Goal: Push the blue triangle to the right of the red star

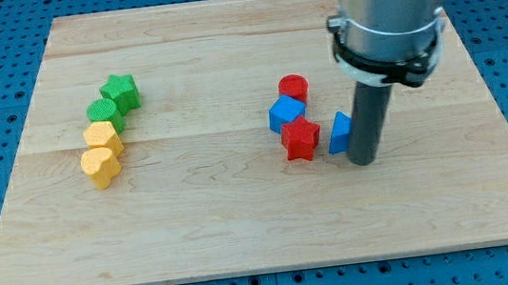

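The blue triangle [339, 134] is sitting just right of the red star [301, 139], near it. My tip [362, 161] is touching the triangle's right side; the rod is partly hiding it. There is no hand, only a bare rod.

My tip [362, 161] is down at the foot of an upright dark rod, which hangs from a grey collar and pale arm body entering from the view's top.

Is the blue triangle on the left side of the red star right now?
No, the blue triangle sits at the view's right of the red star, against my tip.
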Tool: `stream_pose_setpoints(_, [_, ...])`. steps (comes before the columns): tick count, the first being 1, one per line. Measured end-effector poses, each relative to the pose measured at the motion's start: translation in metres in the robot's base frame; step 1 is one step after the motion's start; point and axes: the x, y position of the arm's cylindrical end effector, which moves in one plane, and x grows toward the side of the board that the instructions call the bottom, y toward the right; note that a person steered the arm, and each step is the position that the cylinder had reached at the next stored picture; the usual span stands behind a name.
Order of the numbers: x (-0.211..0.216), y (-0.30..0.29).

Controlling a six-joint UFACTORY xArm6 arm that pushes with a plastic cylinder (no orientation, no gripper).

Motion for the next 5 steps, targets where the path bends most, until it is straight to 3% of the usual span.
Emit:
stream_pose_setpoints(1, [-0.007,0.039])
stream_pose_setpoints(2, [-0.031,0.031])
stream_pose_setpoints(3, [-0.041,-0.02])
stream_pose_setpoints(5, [-0.028,0.02])
